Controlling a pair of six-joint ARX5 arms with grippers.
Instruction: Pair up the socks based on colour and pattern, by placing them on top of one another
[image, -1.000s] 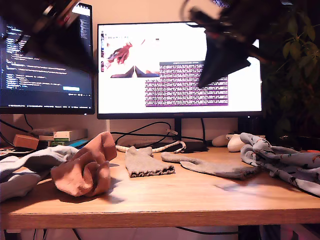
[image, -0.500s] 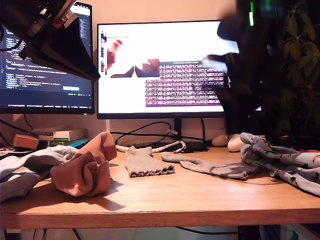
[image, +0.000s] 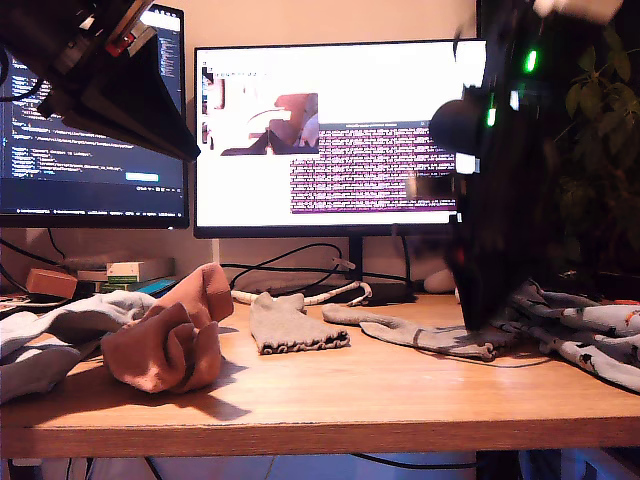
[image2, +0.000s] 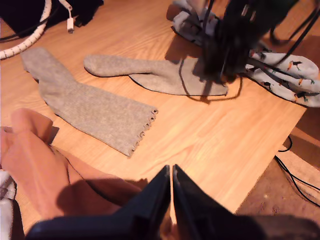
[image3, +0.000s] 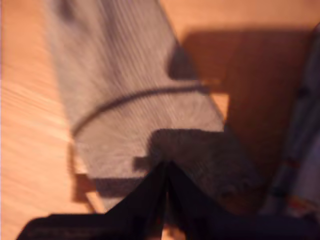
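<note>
At the exterior view's mid-frame, the grey-beige sock (image: 295, 325) and its mate (image: 430, 337) lie apart — nothing stacked yet. My second gripper (image3: 162, 167), jaws together, is low over the mate; my first gripper (image2: 171, 172), closed and empty, hangs at that view's upper left.

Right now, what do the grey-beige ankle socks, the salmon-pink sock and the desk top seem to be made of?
The grey-beige ankle socks: soft matte knit, perhaps a cotton blend; fine knit texture and a scalloped cuff edge show. The salmon-pink sock: thin, limp matte knit; it bunches in soft folds. The desk top: wood or wood-look laminate, smooth with slight sheen; grain lines show.
</note>
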